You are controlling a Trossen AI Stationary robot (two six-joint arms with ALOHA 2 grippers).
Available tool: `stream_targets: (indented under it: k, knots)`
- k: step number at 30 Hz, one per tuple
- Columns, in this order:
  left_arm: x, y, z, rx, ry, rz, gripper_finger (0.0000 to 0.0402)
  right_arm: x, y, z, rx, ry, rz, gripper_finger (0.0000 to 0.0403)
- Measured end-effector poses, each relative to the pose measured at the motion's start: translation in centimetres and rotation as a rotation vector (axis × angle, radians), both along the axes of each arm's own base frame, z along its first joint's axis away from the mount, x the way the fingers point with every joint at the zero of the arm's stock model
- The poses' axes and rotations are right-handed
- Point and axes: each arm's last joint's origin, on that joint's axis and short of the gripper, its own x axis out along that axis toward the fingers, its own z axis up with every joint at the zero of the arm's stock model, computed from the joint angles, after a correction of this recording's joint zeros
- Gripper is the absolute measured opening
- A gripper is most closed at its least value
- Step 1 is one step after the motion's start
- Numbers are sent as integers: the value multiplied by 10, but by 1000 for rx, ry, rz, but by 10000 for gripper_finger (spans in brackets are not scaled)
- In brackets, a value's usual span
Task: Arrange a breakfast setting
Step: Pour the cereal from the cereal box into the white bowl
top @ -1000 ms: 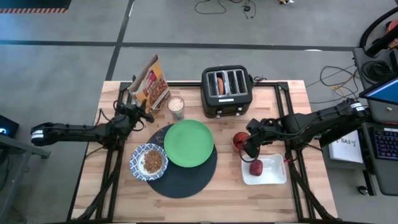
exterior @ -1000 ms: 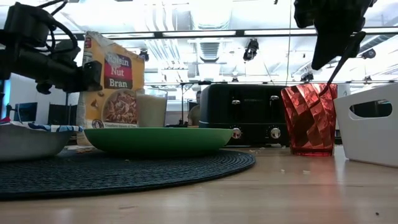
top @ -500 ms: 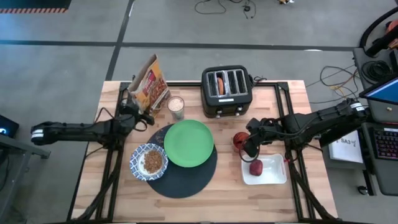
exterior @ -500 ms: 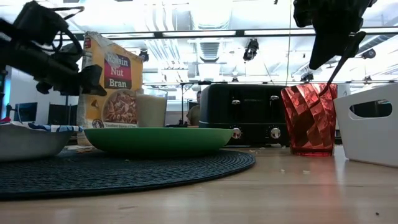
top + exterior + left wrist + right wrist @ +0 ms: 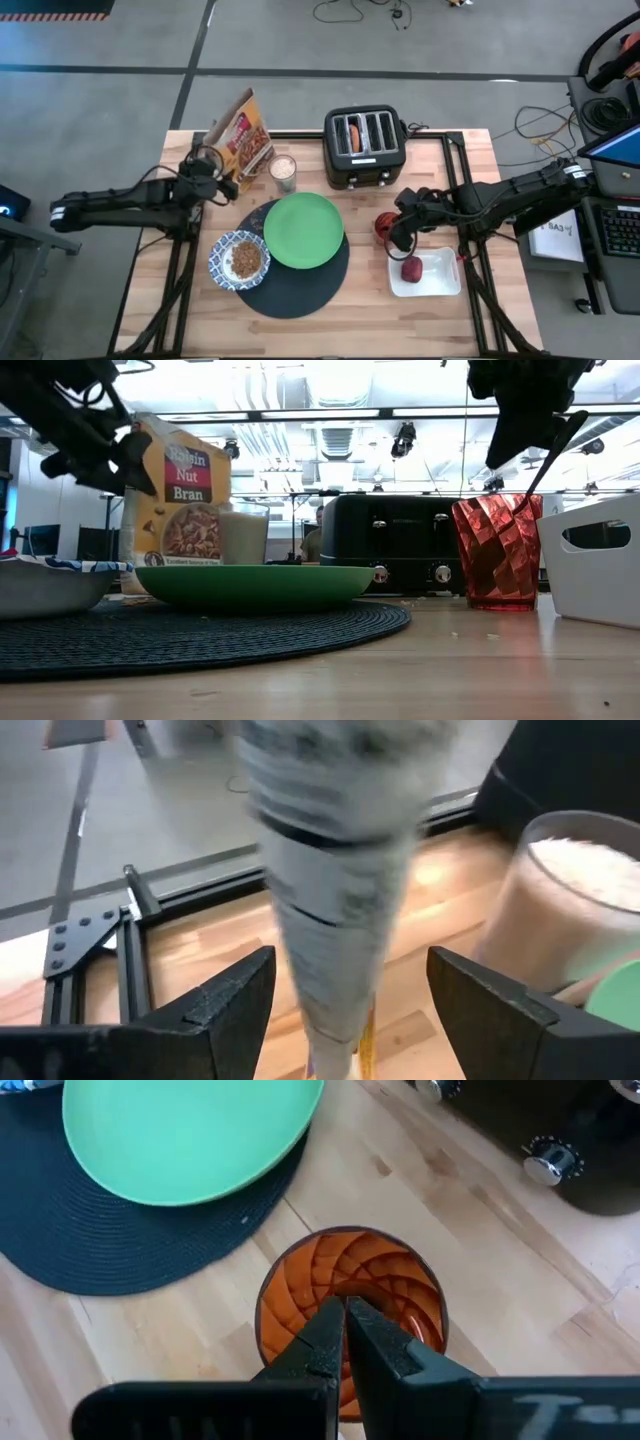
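The green plate (image 5: pixel 303 230) and the blue-and-white bowl (image 5: pixel 239 260) of cereal sit on the round dark placemat (image 5: pixel 300 292). The small red cup (image 5: pixel 384 228) stands right of the mat. A metal spoon (image 5: pixel 548 460) stands in the cup, leaning on its rim. My right gripper (image 5: pixel 346 1315) is shut just above the cup (image 5: pixel 350 1275). The bagel (image 5: pixel 353 135) is in the toaster. The dark red fruit (image 5: pixel 411 269) lies in a white tray. My left gripper (image 5: pixel 210 172) is open, its fingers on either side of the cereal bag's edge (image 5: pixel 330 870) without touching it. My right gripper hangs over the cup's mouth, pointing down. I cannot tell whether it touches the spoon, because its own fingers hide the place.
A black toaster (image 5: pixel 364 148) stands at the far middle, with a glass of milk (image 5: pixel 283 172) and the cereal bag (image 5: pixel 245 140) to its left. The white tray (image 5: pixel 440 275) lies near the right edge. Bare wood shows along the near edge.
My left gripper has risen and gone toward the table's far edge, up beside the cereal bag, and opened. The bag, cup and spoon have kept their places.
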Motion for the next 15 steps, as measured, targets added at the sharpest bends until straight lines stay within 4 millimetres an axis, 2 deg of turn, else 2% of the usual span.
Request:
stream_targets:
  k: [8, 11, 15]
  knots:
    - [-1, -2, 22, -48, -18, -95, 243, 6, -4, 5, -96, -91, -73, 9]
    - [-6, -3, 30, -65, 3, -105, 243, 8, -13, 8, -155, -116, -146, 9]
    - [-14, -5, 45, -78, -13, -111, 243, 13, -34, 23, -204, -156, -226, 9]
